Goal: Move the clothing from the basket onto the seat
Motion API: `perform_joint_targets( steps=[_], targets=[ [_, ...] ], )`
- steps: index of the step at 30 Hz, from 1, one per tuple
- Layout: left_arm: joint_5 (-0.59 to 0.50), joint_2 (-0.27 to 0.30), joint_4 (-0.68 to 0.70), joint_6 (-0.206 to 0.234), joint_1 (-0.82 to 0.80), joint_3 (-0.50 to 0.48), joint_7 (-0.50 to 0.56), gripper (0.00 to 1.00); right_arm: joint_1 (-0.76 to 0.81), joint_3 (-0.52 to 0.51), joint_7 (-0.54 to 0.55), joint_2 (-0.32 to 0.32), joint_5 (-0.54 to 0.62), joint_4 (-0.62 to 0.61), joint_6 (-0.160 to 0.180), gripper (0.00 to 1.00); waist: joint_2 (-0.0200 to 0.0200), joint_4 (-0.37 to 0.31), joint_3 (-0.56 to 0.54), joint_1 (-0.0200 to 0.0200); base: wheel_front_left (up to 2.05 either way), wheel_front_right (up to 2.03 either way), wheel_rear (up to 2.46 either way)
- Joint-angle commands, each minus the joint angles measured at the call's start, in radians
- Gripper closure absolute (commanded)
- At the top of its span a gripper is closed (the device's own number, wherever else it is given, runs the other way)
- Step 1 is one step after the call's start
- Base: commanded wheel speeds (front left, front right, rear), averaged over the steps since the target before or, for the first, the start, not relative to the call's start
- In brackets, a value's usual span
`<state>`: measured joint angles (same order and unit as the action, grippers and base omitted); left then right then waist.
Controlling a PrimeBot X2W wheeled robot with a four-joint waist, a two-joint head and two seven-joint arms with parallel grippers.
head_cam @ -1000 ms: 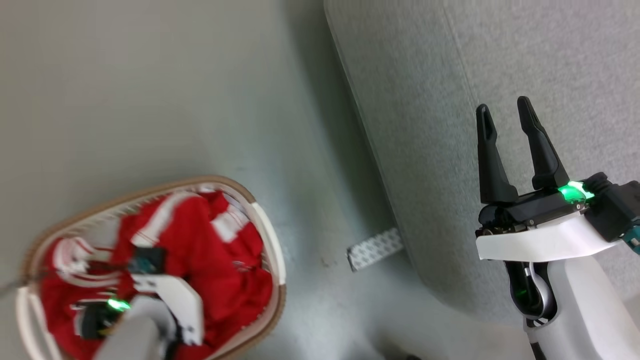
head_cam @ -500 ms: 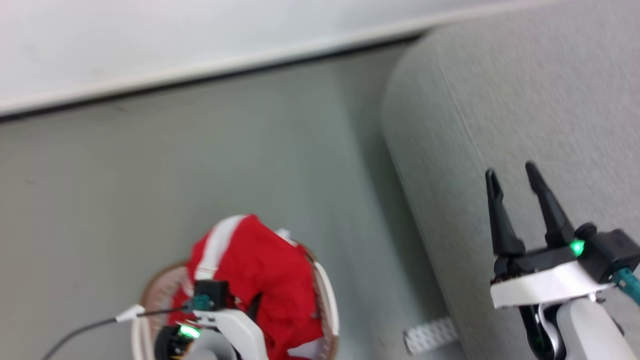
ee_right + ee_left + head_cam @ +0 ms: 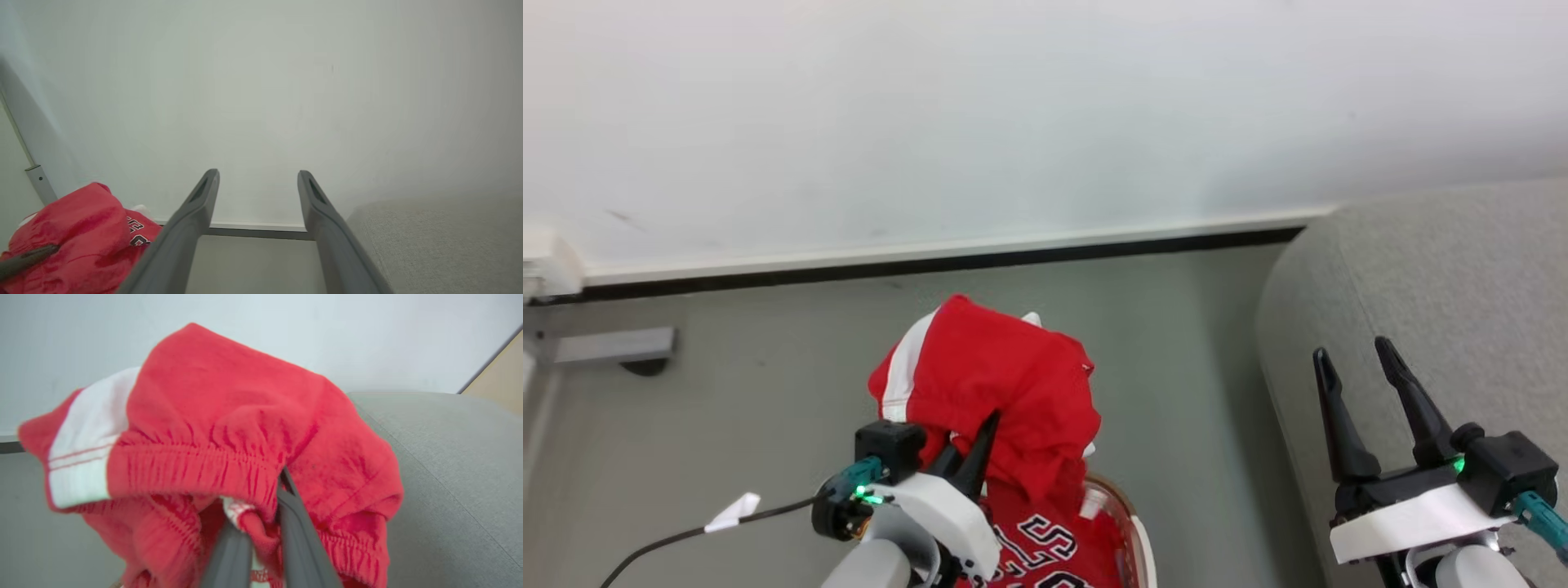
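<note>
Head view: the left gripper (image 3: 972, 447) clamps red shorts (image 3: 996, 380), held above the basket (image 3: 1134, 535) and jersey (image 3: 1045, 541); the seat (image 3: 1437, 286) lies right, nearer the right gripper (image 3: 1349, 353). Left wrist view: seat sits far right of shorts. Right wrist view: jaws wide, empty.
</note>
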<state>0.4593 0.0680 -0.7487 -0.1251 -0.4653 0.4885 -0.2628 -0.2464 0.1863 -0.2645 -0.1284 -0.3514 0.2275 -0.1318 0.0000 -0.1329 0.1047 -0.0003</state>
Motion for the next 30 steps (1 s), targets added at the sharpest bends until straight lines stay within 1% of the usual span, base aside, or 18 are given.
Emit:
perform_joint_targets(
  steps=[1, 7, 9, 13, 17, 21, 25, 28, 30],
  targets=[
    [-0.017, 0.008, 0.054, 0.002, 0.025, -0.012, -0.003, 1.0, 0.02, 0.001, 0.0, -0.008, 0.008, 0.007, 0.002, 0.0, 0.0, 0.046, -0.049, 0.0003, 0.0, 0.0, 0.0],
    [-0.074, 0.034, 0.258, 0.024, 0.057, -0.038, -0.003, 1.0, 0.048, 0.012, 0.0, -0.004, 0.006, 0.013, 0.002, 0.0, 0.0, 0.069, -0.086, 0.0003, 0.0, 0.0, 0.0],
    [-0.114, 0.051, 0.325, 0.04, 0.057, -0.031, -0.003, 1.0, 0.053, 0.016, 0.0, -0.001, 0.006, 0.015, 0.002, 0.0, 0.0, 0.072, -0.094, 0.0003, 0.0, 0.0, 0.0],
    [-0.128, 0.073, 0.448, 0.063, 0.057, -0.044, 0.001, 1.0, 0.059, 0.02, 0.0, 0.005, 0.003, 0.014, 0.002, 0.0, 0.0, 0.075, -0.104, 0.0003, 0.0, 0.0, 0.0],
    [-0.122, 0.096, 0.551, 0.08, 0.062, -0.052, 0.042, 1.0, 0.065, 0.033, 0.0, 0.013, -0.002, 0.012, 0.002, 0.0, 0.0, 0.073, -0.108, 0.0003, 0.0, 0.0, 0.0],
    [-0.116, 0.113, 0.618, 0.096, 0.078, -0.057, 0.079, 1.0, 0.056, 0.052, 0.0, 0.012, -0.006, 0.003, 0.002, 0.0, 0.0, 0.068, -0.108, 0.0003, 0.0, 0.0, 0.0],
    [-0.107, 0.119, 0.649, 0.105, 0.091, -0.058, 0.095, 1.0, 0.048, 0.064, 0.0, 0.006, -0.003, -0.005, 0.002, 0.0, 0.0, 0.066, -0.105, 0.0003, 0.0, 0.0, 0.0],
    [-0.102, 0.116, 0.653, 0.108, 0.095, -0.054, 0.1, 1.0, 0.037, 0.098, 0.0, -0.007, 0.002, -0.016, 0.002, 0.0, 0.0, 0.067, -0.102, 0.0003, 0.0, 0.0, 0.0],
    [-0.098, 0.114, 0.65, 0.109, 0.095, -0.052, 0.104, 1.0, 0.019, 0.139, 0.0, -0.022, -0.007, -0.032, 0.002, 0.0, 0.0, 0.067, -0.099, 0.0003, 0.0, 0.0, 0.0]
  ],
)
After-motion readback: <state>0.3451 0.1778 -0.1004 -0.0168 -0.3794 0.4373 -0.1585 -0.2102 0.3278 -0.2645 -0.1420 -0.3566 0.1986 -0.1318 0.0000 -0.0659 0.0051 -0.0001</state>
